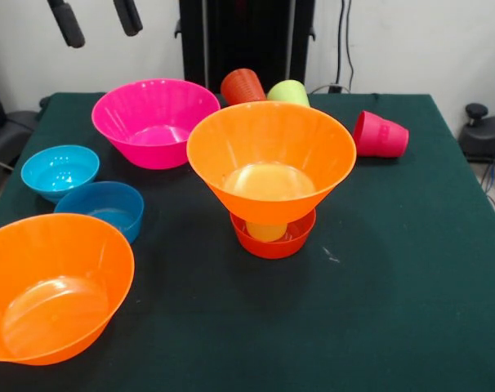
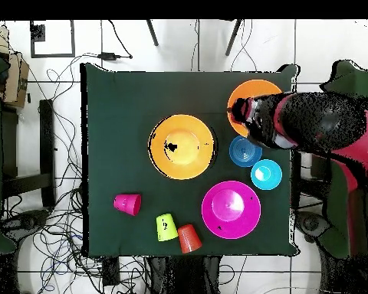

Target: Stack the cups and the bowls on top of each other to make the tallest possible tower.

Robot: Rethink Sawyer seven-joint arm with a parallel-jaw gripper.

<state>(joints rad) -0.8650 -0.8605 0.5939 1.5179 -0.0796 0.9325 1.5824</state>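
Observation:
A large orange bowl [image 1: 270,155] sits upright on a pale yellow cup [image 1: 266,231], which stands in a small red-orange bowl [image 1: 272,241] at the table's middle. This stack also shows in the overhead view [image 2: 182,146]. My gripper [image 1: 96,20] is open and empty, high above the table's near left corner in the front view, well apart from the stack. A magenta bowl [image 1: 155,121], a light blue bowl [image 1: 60,171], a darker blue bowl [image 1: 100,208] and a second orange bowl [image 1: 51,286] stand on the left. An orange cup [image 1: 243,85], a lime green cup [image 1: 288,92] and a red-pink cup [image 1: 380,135] lie at the back.
The dark green table [image 1: 394,286] has bare cloth to the right of the stack. In the overhead view my arm [image 2: 317,122] reaches over the second orange bowl [image 2: 252,96] and hides part of it. Cables lie on the floor around the table.

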